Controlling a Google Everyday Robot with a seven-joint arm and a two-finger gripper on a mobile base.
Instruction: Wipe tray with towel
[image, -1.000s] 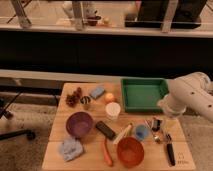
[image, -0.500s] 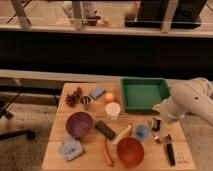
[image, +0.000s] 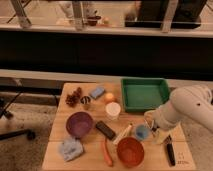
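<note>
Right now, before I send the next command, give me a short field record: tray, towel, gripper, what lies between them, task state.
tray: green, far right part of the table, nothing visible inside
towel: grey-blue, crumpled, front left corner, far from the tray
gripper: well above the table's right side, in front of the tray, beside a small blue cup
between towel and tray: purple bowl, orange bowl, carrot, white cup
task state: towel not picked up, wiping not begun

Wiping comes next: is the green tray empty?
Empty: only bare green floor shows inside the tray. The pincer hangs near the blue cup.
</note>
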